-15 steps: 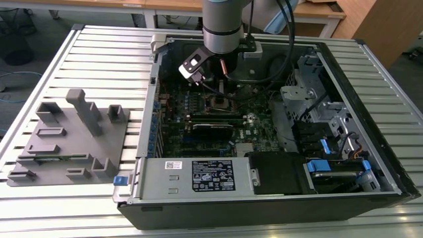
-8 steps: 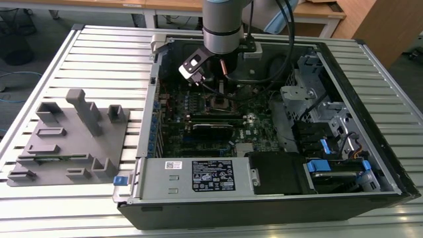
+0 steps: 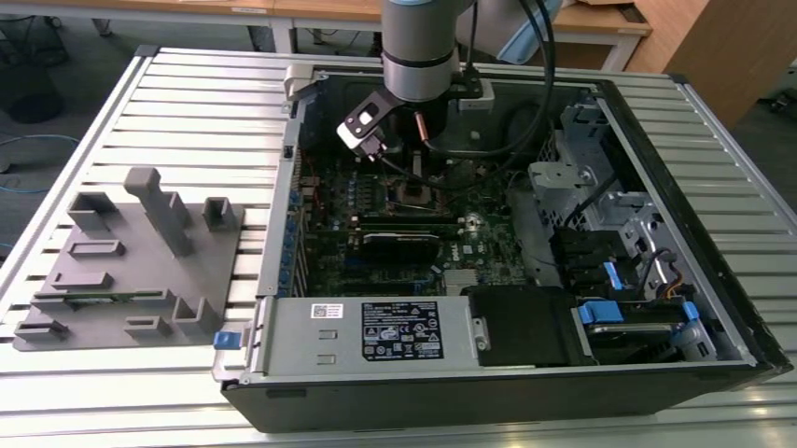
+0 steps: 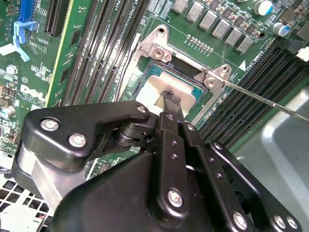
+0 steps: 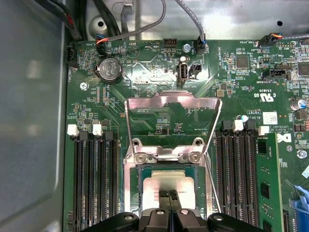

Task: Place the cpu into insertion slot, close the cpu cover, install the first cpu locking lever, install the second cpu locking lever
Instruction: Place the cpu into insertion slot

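Observation:
The cpu (image 5: pixel 164 183), a silver-grey square chip, lies flat inside the insertion slot (image 5: pixel 131 191) on the green motherboard. My gripper (image 5: pixel 170 195) is shut, its two narrow fingertips pressed together at the middle of the chip's top; whether they touch it I cannot tell. In the second wrist view the same gripper (image 4: pixel 170 99) meets the cpu (image 4: pixel 159 82). The cpu cover (image 5: pixel 129 123), a thin metal frame, stands swung up and away from the slot. A thin wire locking lever (image 4: pixel 260 99) sticks out sideways, unlatched. In the exterior view the arm (image 3: pixel 417 56) hangs over the insertion slot (image 3: pixel 412 193).
Long black memory slots (image 5: pixel 94 183) flank the socket on both sides. A coin battery (image 5: pixel 109 69) and cables (image 5: pixel 130 29) lie beyond the cover. The case holds a power supply (image 3: pixel 373 331) and drive cage (image 3: pixel 585 187). A grey fixture block (image 3: pixel 125 271) sits at the exterior view's left.

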